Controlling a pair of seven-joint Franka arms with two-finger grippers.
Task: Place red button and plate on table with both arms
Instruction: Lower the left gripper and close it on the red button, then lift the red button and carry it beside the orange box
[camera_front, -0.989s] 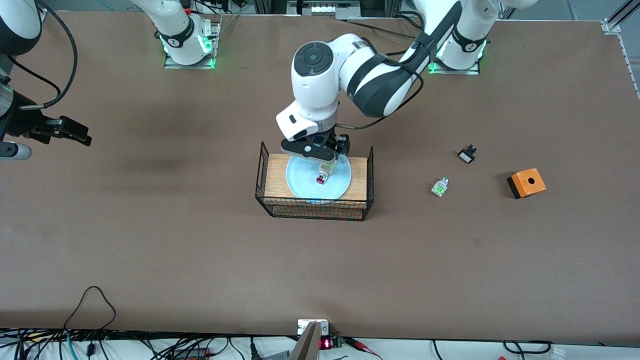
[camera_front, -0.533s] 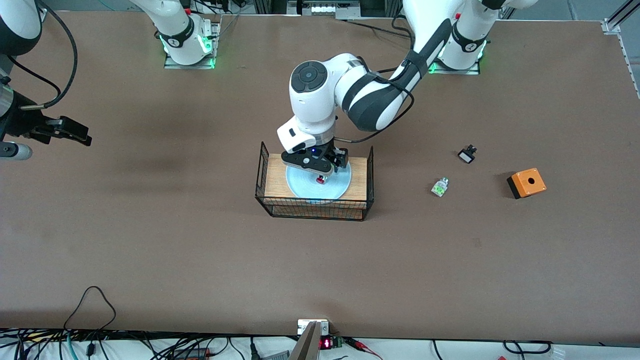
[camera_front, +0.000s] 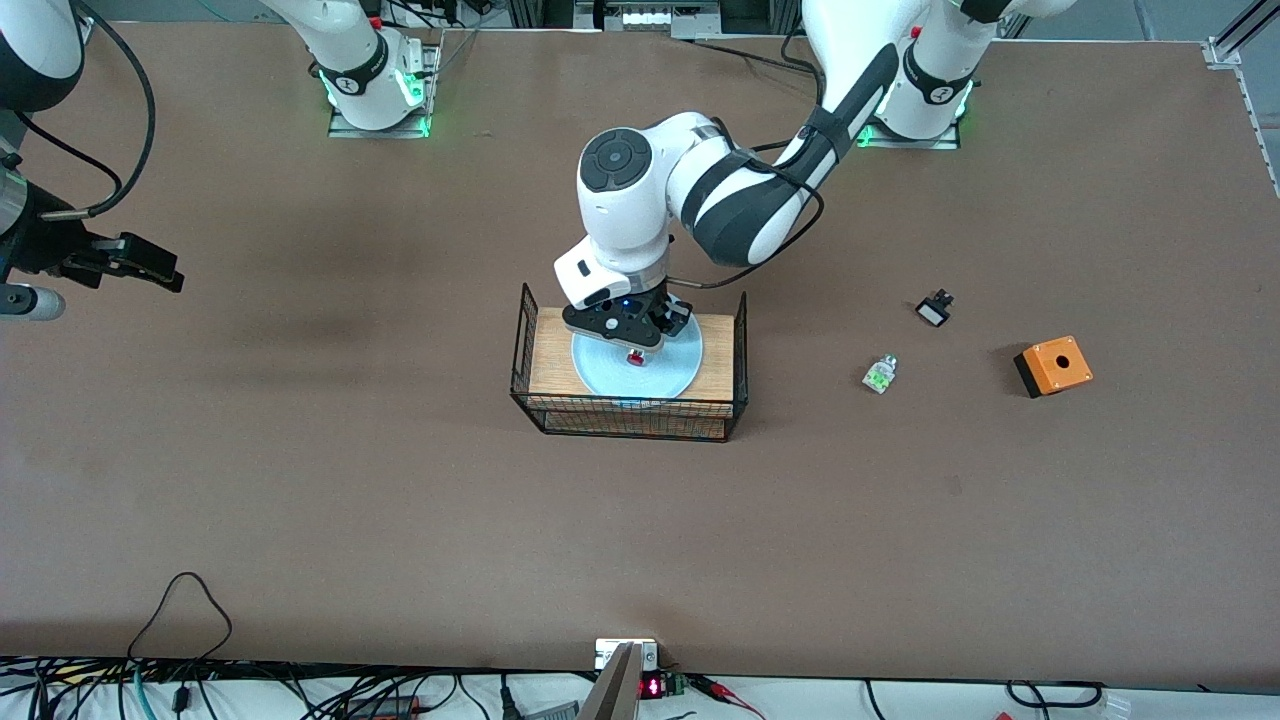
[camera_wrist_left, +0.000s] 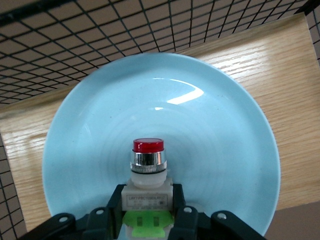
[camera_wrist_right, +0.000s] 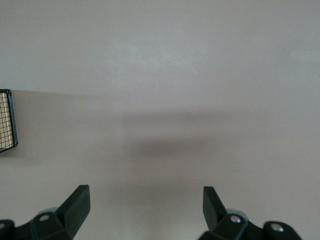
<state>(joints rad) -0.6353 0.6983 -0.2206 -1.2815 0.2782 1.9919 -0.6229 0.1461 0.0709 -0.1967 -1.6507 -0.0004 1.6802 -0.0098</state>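
Observation:
The pale blue plate (camera_front: 600, 375) lies on the wooden-topped wire rack (camera_front: 552, 362) in the middle of the brown table (camera_front: 400, 500). The red button (camera_front: 634, 358) lies on the plate, its red cap pointing away from the gripper. My left gripper (camera_front: 633, 343) is down on the plate and shut on the button's white block. In the left wrist view the button (camera_wrist_left: 148, 150) sits between the fingers of the left gripper (camera_wrist_left: 148, 194), over the plate (camera_wrist_left: 210, 125). My right gripper (camera_front: 160, 268) waits open and empty above the table at the right arm's end, and it also shows in the right wrist view (camera_wrist_right: 146, 192).
The rack has raised black wire ends (camera_front: 523, 340) beside the plate. A green-and-clear part (camera_front: 879, 374), a small black part (camera_front: 934, 308) and an orange box with a hole (camera_front: 1053, 366) lie on the table toward the left arm's end.
My left gripper has come down onto the plate, and its fingers have closed around the red button. The right arm has not moved.

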